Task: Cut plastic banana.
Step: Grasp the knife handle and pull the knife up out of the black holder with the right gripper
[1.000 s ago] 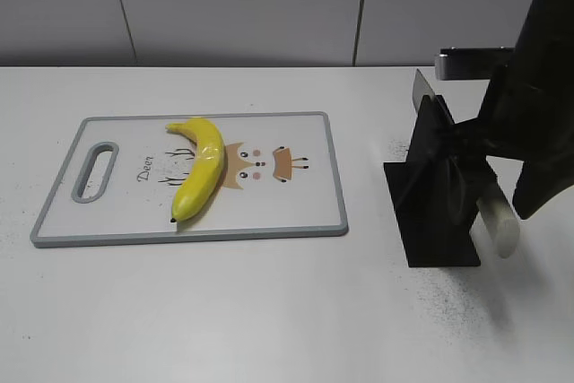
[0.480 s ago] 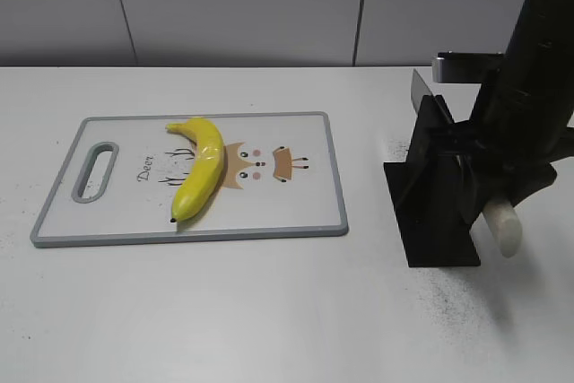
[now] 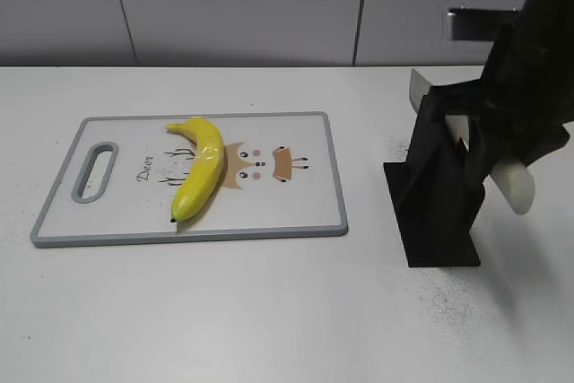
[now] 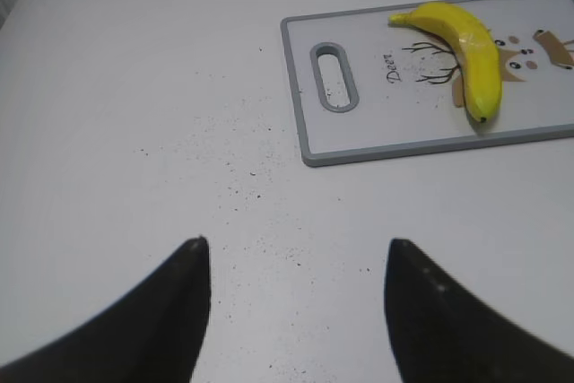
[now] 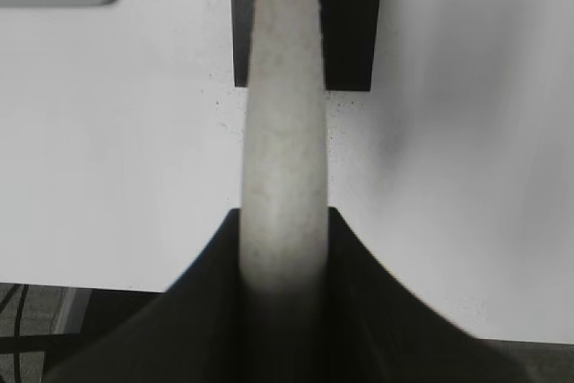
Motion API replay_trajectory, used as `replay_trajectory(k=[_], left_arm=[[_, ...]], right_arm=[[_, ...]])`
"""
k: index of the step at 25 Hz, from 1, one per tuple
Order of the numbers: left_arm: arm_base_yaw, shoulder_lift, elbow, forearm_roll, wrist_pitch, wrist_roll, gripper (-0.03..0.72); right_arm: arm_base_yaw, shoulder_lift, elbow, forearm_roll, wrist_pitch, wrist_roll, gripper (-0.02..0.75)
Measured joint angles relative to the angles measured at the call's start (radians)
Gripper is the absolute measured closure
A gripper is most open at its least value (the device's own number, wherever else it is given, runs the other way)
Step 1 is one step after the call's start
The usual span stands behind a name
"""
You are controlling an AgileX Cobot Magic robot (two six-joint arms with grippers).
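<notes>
The plastic banana (image 3: 202, 168) lies glossy yellow on the left half of the grey-rimmed cutting board (image 3: 305, 227), dark tip toward the front edge. It also shows in the left wrist view (image 4: 466, 42). My right gripper (image 3: 507, 145) is shut on the white round handle of a knife (image 3: 517, 187), at the black knife stand (image 3: 438, 217) to the right of the board. The handle fills the right wrist view (image 5: 282, 132) between the jaws of that gripper (image 5: 282, 214). The blade (image 3: 420, 87) sticks up behind the stand. My left gripper (image 4: 296, 244) is open and empty above bare table, left of the board.
The cutting board (image 4: 309, 157) has a handle slot (image 4: 332, 76) at its left end and a deer print in the middle. Dark specks lie scattered on the white table (image 3: 269, 311). A grey wall runs along the back.
My right gripper has risen with the knife handle, tilting the handle end up and away from the table. The banana and board have not moved.
</notes>
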Motion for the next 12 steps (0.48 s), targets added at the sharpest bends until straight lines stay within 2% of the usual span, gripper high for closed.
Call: replay_trajectory(k=[12], left_arm=[[0.0,0.0,0.0,0.0,-0.001,0.0,0.121]], right_arm=[[0.0,-0.079,-0.153,-0.035,0.007,0.009,0.576]])
